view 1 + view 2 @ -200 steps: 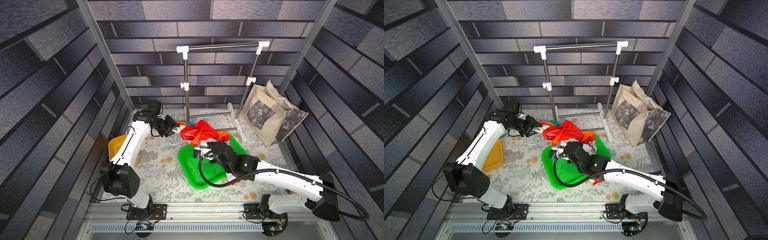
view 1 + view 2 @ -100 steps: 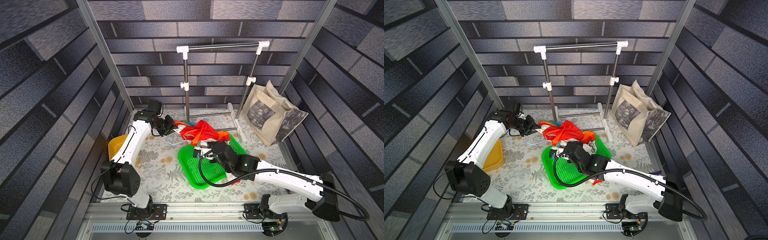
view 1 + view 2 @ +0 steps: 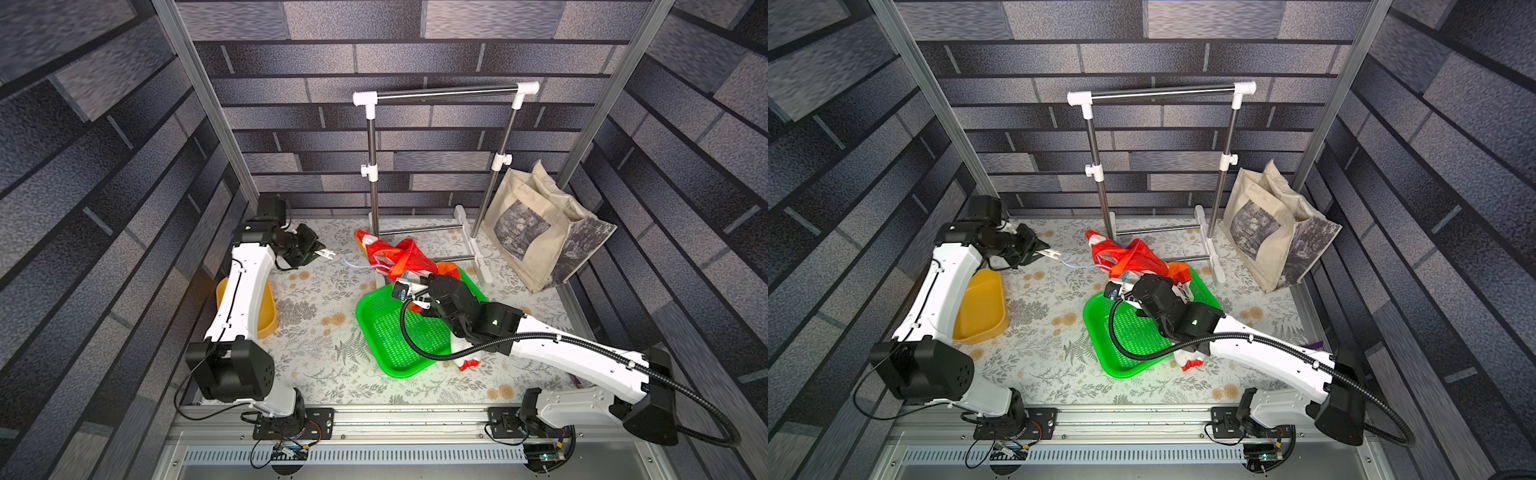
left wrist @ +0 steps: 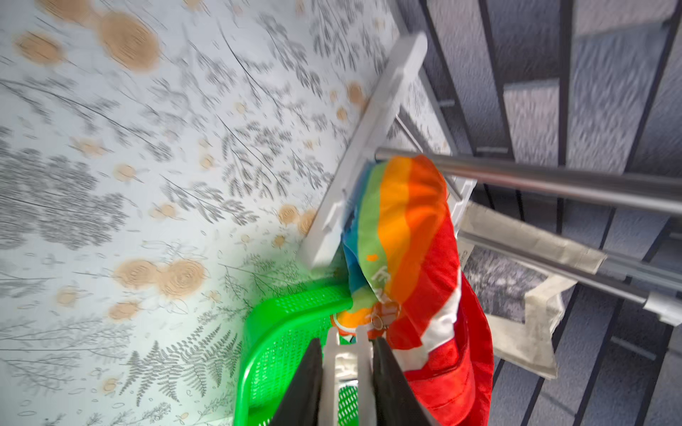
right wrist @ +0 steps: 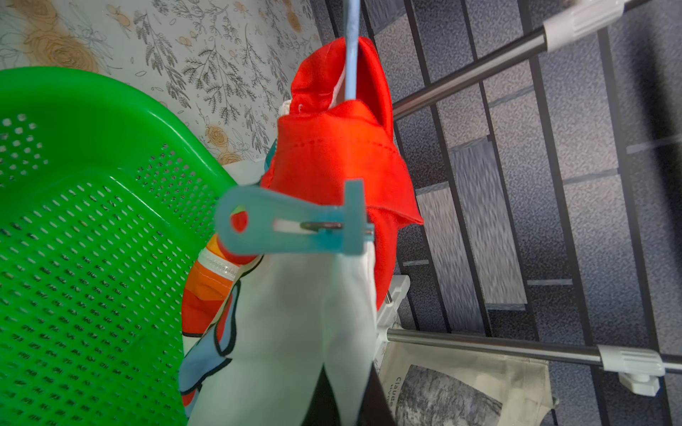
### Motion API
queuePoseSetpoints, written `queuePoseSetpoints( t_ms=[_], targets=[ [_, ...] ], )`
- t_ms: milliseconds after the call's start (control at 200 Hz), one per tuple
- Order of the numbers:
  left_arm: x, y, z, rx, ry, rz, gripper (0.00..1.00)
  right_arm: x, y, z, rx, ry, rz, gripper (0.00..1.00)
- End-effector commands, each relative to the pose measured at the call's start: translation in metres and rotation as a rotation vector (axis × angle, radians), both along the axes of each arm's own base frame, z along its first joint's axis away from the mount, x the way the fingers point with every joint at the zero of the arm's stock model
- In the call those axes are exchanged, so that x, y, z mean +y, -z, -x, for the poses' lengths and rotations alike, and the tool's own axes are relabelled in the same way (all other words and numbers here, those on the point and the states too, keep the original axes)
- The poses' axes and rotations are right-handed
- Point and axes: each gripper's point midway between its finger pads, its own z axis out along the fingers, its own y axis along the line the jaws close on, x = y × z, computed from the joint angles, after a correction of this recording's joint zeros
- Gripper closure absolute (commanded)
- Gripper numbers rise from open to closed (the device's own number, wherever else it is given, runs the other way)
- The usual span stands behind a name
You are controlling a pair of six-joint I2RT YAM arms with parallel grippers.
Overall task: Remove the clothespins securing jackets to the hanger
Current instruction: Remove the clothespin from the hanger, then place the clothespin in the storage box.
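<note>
The jacket (image 3: pixel 395 257) (image 3: pixel 1129 257), red and rainbow-striped, hangs bunched from my right gripper, in front of the rack and over the green tray's back edge. The pale-blue wire hanger (image 3: pixel 352 264) (image 5: pixel 350 55) pokes out of it. My left gripper (image 3: pixel 321 253) (image 4: pixel 347 354) is shut on the white clothespin (image 3: pixel 326 252) (image 4: pixel 345 365) and holds it left of the jacket (image 4: pixel 406 239), apart from the cloth. The teal clothespin (image 5: pixel 288 225) still clamps the jacket's white half (image 5: pixel 313 313). My right gripper (image 3: pixel 419 289) (image 5: pixel 347 387) is shut on that white cloth just below the clip.
The green perforated tray (image 3: pixel 399 332) (image 5: pixel 73 239) lies under my right arm. A yellow bin (image 3: pixel 266 307) stands by the left arm. The steel rack (image 3: pixel 444 89) is at the back, and the beige tote bag (image 3: pixel 536 237) at the back right.
My left gripper has closed on the white clothespin and drawn back to the left, away from the jacket. The right arm has moved a little.
</note>
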Motion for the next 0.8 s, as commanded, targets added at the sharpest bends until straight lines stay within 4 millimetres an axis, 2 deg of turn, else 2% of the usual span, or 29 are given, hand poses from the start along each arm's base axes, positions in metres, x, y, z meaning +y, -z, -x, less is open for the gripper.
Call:
queuePoseSetpoints(
  t_ms=[0, 65, 160, 255, 321, 481, 556, 581, 606, 651, 661, 671, 796],
  targets=[
    [0.05, -0.005, 0.037, -0.005, -0.126, -0.093, 0.75, -0.009, -0.024, -0.006, 0.024, 0.085, -0.166, 1.0],
    [0.076, 0.006, 0.047, 0.015, -0.204, -0.146, 0.74, -0.008, -0.021, -0.008, 0.043, 0.1, -0.179, 1.0],
    [0.119, 0.032, 0.06, 0.087, -0.323, -0.319, 0.74, -0.007, -0.018, -0.011, 0.06, 0.122, -0.208, 1.0],
    [0.149, 0.056, 0.064, 0.154, -0.404, -0.411, 0.74, -0.005, -0.019, -0.014, 0.076, 0.144, -0.239, 1.0],
    [0.171, 0.064, 0.069, 0.208, -0.454, -0.5, 0.74, -0.006, -0.021, -0.014, 0.083, 0.157, -0.256, 1.0],
    [0.207, 0.079, 0.07, 0.288, -0.5, -0.654, 0.71, -0.012, -0.022, -0.013, 0.102, 0.186, -0.275, 1.0],
    [0.219, 0.089, 0.07, 0.342, -0.507, -0.702, 0.65, -0.015, -0.023, -0.013, 0.106, 0.199, -0.271, 1.0],
    [0.222, 0.091, 0.071, 0.362, -0.512, -0.714, 0.6, -0.016, -0.024, -0.013, 0.106, 0.202, -0.272, 1.0],
    [0.223, 0.094, 0.07, 0.371, -0.511, -0.719, 0.49, -0.017, -0.025, -0.013, 0.105, 0.207, -0.273, 1.0],
    [0.225, 0.096, 0.07, 0.38, -0.514, -0.727, 0.17, -0.019, -0.027, -0.013, 0.102, 0.213, -0.273, 1.0],
    [0.225, 0.096, 0.07, 0.381, -0.515, -0.728, 0.07, -0.019, -0.028, -0.013, 0.102, 0.215, -0.273, 1.0],
    [0.225, 0.096, 0.07, 0.381, -0.516, -0.728, 0.02, -0.02, -0.028, -0.013, 0.102, 0.217, -0.273, 1.0],
    [0.219, 0.086, 0.065, 0.317, -0.495, -0.737, 0.0, -0.022, -0.03, -0.014, 0.114, 0.229, -0.286, 1.0]
  ],
)
